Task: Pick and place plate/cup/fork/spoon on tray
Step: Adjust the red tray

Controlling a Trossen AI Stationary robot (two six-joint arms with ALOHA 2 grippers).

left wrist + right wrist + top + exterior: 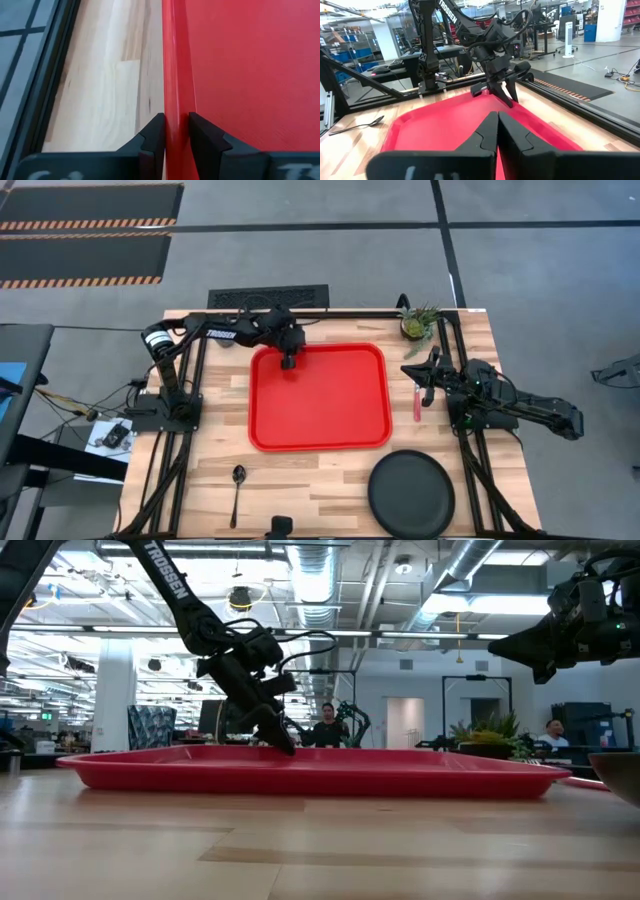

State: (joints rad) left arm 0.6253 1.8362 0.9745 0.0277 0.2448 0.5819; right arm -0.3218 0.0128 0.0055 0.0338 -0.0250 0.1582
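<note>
The red tray (pixel 318 395) lies flat on the wooden table. My left gripper (pixel 288 361) stands at the tray's far rim near the far left corner and is shut on it; it also shows in the low view (pixel 283 743). My right gripper (pixel 415 372) is shut and empty, raised above the tray's right edge (pixel 560 635). The pink fork (pixel 417 402) lies on the table just right of the tray, beneath that gripper. The black plate (pixel 411 492) lies near the front right. The spoon (pixel 237 490) lies at the front left. The cup shows partly under my left arm. My left gripper pinches the tray's raised far rim (pixel 175 117) between its two fingers, one finger (pixel 202 137) inside the tray and one (pixel 152 137) outside over the wood. The fingers slant down from above and from the left. The tray rests flat on the table.
A small potted green plant (pixel 420 322) stands at the far right corner. Black frame rails run along the table's far edge and sides. People and other robot arms show in the room beyond the table.
</note>
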